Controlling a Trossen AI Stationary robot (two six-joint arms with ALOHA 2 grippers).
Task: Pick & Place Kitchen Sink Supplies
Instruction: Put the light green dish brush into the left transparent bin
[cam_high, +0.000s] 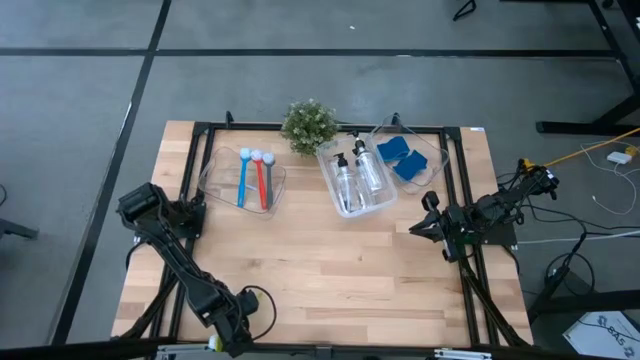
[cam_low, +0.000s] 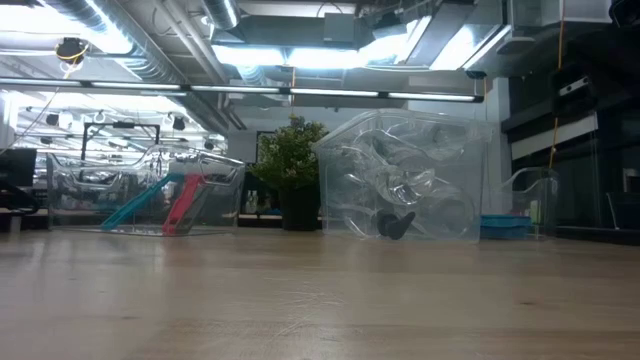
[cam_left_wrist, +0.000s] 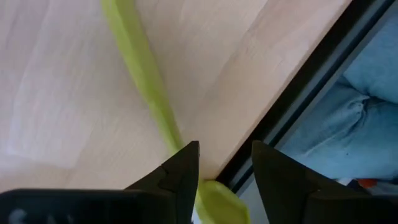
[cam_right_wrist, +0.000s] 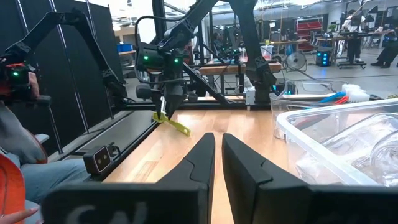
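Left gripper (cam_left_wrist: 224, 165) hanging over the table's (cam_high: 330, 270) near-left edge, beside the yellow-green brush (cam_left_wrist: 142, 74).
Its fingers are standing apart, brush head end lying between them, handle end cut off. Right gripper (cam_right_wrist: 217, 155) is waiting pinched together, empty, at the right edge.

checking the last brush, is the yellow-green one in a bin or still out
Out. The yellow-green brush lies on the bare table at its edge, head end between the left gripper fingers, which stand apart.

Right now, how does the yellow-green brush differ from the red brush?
The yellow-green brush rests on the bare tabletop by its edge; the red brush sits inside a clear bin beside a blue brush. The yellow-green brush's end is between the fingers of the open left claw; no claw is near the red brush. Both are thin and long-handled.
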